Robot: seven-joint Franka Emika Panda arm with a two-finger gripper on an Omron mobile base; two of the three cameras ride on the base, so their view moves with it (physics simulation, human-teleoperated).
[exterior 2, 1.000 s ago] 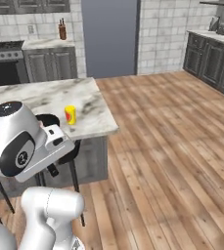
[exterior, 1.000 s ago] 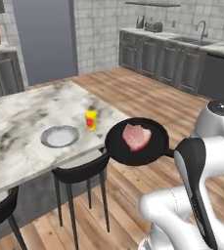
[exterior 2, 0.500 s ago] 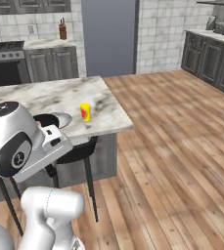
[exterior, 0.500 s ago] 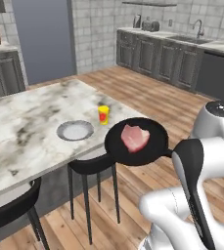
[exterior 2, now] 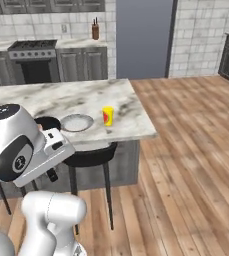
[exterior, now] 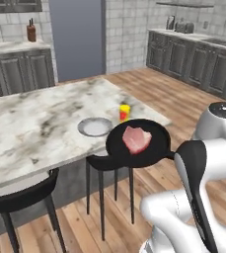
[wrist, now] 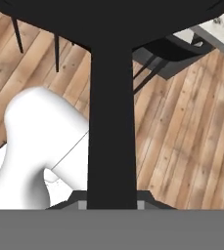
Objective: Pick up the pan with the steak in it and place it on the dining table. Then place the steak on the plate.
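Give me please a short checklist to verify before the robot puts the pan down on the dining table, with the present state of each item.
1. Steak is inside the pan: ok, it lies near the middle.
2. Pan is held by its handle: ok, in the hand view the handle runs straight down to the gripper.
3. Pan is level: ok, in the left base view it looks flat.
4. Pan is over the dining table: not ok, it hangs at the table edge, above a stool.
5. Landing spot is free: cannot tell; the plate and a yellow cup stand close to that edge.
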